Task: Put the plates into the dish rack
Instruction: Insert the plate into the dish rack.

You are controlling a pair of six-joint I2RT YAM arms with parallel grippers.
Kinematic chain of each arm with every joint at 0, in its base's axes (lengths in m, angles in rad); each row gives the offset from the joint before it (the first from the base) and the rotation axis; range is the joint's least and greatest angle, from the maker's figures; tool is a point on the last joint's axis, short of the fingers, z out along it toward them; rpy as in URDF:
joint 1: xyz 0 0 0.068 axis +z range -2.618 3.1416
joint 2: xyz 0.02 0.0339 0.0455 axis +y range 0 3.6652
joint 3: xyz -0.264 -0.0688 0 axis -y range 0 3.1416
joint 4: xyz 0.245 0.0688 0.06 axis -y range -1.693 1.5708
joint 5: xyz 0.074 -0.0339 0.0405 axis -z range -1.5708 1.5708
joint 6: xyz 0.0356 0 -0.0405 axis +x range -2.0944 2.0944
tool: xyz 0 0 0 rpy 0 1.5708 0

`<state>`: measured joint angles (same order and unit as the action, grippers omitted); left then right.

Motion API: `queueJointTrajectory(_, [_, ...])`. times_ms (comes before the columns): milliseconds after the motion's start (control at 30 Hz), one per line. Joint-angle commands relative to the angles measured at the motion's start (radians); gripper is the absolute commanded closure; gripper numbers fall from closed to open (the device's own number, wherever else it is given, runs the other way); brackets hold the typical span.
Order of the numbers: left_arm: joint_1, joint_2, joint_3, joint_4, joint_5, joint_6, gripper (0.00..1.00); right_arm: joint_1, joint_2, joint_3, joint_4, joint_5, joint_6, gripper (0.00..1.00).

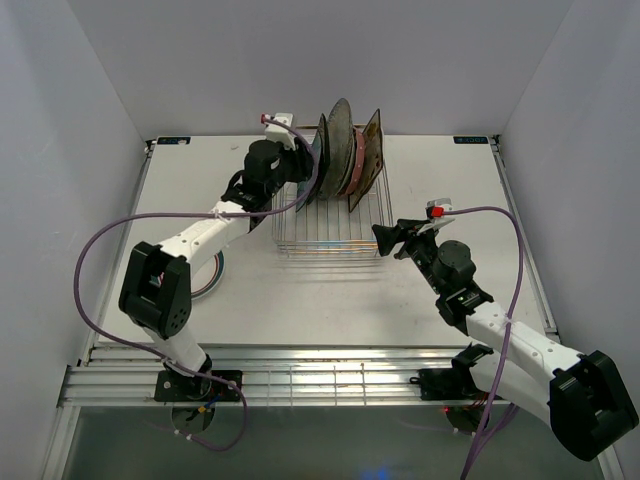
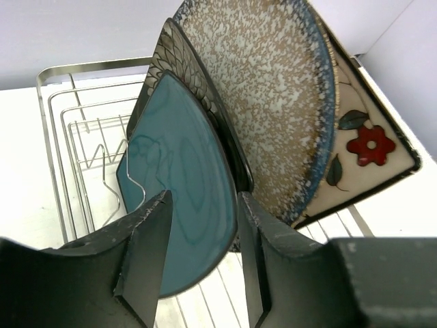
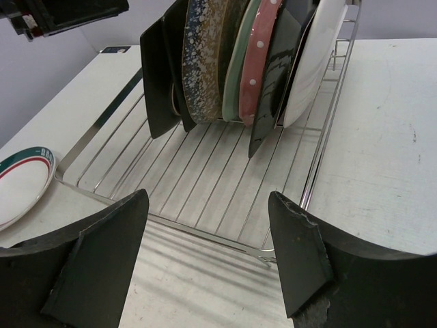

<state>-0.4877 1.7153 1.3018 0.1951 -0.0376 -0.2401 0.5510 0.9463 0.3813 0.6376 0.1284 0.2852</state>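
Observation:
The silver wire dish rack (image 1: 330, 232) stands mid-table with several plates upright at its far end. In the left wrist view the teal plate (image 2: 184, 164) stands foremost, with the black floral square plate (image 2: 179, 58), the grey speckled plate (image 2: 273, 102) and the cream floral square plate (image 2: 372, 147) behind it. My left gripper (image 2: 203, 205) is open, its jaws straddling the teal plate's upper edge without pinching it. My right gripper (image 3: 208, 205) is open and empty over the rack's near rail (image 3: 205, 236). The mint green plate (image 3: 239, 65) and the pink dotted plate (image 3: 263, 61) also stand racked.
A white plate with a coloured rim (image 3: 24, 179) lies flat on the table left of the rack, partly under the left arm (image 1: 212, 275). The near half of the rack holds bare wires. White walls enclose the table at the back and both sides.

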Motion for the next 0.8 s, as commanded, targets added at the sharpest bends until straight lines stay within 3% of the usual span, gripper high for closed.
queueJointTrajectory(0, [0.000,-0.117,-0.035,0.017,-0.011,0.004,0.46,-0.002,0.000,0.013,0.048,0.005,0.002,0.24])
queueJointTrajectory(233, [0.001,-0.270,-0.179,0.017,-0.108,0.093,0.34,-0.002,-0.009,0.007,0.042,0.011,-0.004,0.24])
queueJointTrajectory(500, [0.003,-0.436,-0.309,-0.070,-0.099,0.290,0.23,-0.002,-0.003,0.011,0.040,0.007,-0.004,0.24])
queueJointTrajectory(667, [0.005,-0.479,-0.375,-0.158,-0.209,0.387,0.18,-0.002,0.000,0.011,0.040,0.005,-0.004,0.23])
queueJointTrajectory(767, [0.008,-0.523,-0.458,-0.129,-0.284,0.449,0.18,-0.002,0.006,0.016,0.042,0.004,-0.004,0.24])
